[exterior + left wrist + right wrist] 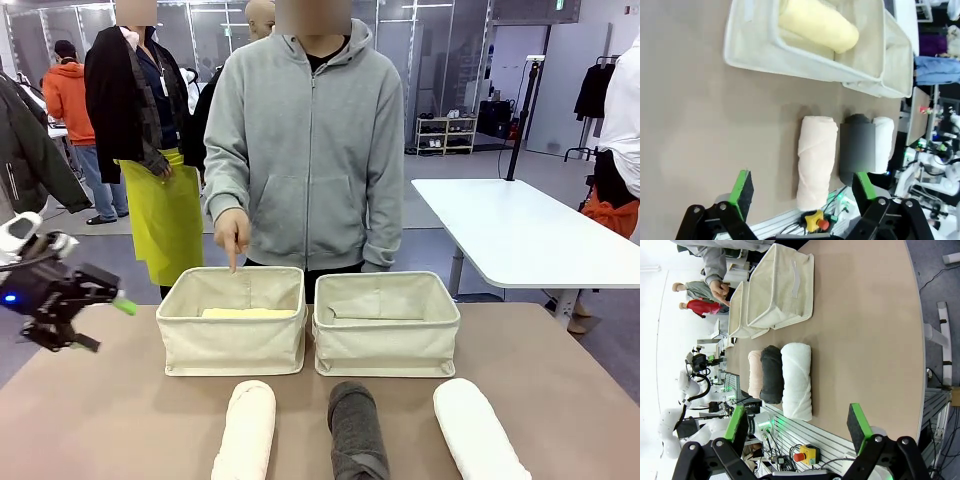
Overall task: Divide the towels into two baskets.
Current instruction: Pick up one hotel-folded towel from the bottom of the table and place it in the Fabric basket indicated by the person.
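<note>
Left gripper (pixel 105 325) hangs in the air out by the table's (pixel 100 420) left edge, jaws spread wide and holding nothing, well apart from both baskets. Right gripper (pixel 796 412) hovers by the near edge, jaws just as wide, also empty. Mid-table, the left basket (pixel 230 350) and right basket (pixel 385 350) stand side by side, their walls just about touching. The pale yellow towel (pixel 248 313) lies inside the left one, and the person's hand (pixel 232 232) points a finger down at its far rim. In front, the cream towel (pixel 245 430), dark grey towel (pixel 357 430) and white towel (pixel 478 430) lie in a row with gaps between, their near ends close to the table's near edge. Bare tabletop runs along both outer sides of the baskets.
</note>
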Available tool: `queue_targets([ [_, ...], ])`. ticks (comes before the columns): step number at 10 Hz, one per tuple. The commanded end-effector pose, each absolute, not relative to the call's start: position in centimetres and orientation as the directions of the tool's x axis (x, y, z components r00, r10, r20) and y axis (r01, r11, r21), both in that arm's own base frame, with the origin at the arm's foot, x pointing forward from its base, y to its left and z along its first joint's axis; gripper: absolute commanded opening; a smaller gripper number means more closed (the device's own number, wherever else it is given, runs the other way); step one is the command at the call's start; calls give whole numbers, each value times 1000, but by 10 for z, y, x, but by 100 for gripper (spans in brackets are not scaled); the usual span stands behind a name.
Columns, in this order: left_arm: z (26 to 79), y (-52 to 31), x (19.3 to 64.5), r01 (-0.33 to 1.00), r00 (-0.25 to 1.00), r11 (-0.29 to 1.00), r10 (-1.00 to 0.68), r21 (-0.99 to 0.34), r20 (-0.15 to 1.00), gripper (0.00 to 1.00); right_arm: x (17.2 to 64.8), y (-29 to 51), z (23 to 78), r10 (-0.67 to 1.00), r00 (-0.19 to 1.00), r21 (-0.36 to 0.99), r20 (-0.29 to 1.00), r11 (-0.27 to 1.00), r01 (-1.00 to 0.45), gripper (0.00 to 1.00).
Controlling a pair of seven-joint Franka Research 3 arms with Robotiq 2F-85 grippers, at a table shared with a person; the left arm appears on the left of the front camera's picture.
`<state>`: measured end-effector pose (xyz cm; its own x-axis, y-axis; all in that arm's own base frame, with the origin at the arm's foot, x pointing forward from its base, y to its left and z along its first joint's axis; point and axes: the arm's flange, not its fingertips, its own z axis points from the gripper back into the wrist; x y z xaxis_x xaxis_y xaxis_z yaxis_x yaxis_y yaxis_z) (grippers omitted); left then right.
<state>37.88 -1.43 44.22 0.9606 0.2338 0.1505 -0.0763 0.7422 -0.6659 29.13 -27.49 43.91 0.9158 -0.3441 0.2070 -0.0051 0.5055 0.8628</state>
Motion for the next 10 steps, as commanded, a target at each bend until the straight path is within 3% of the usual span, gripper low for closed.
queue_targets([
  [1, 374, -74, 263, -24, 961, 784, 189, -620, 202, 100, 289, -275, 442, -346, 913, 866, 216, 499, -16, 100],
  [10, 306, -172, 235, 75, 979, 887, 22, -455, 205, 100, 289, -275, 442, -346, 913, 866, 216, 499, -16, 100],
])
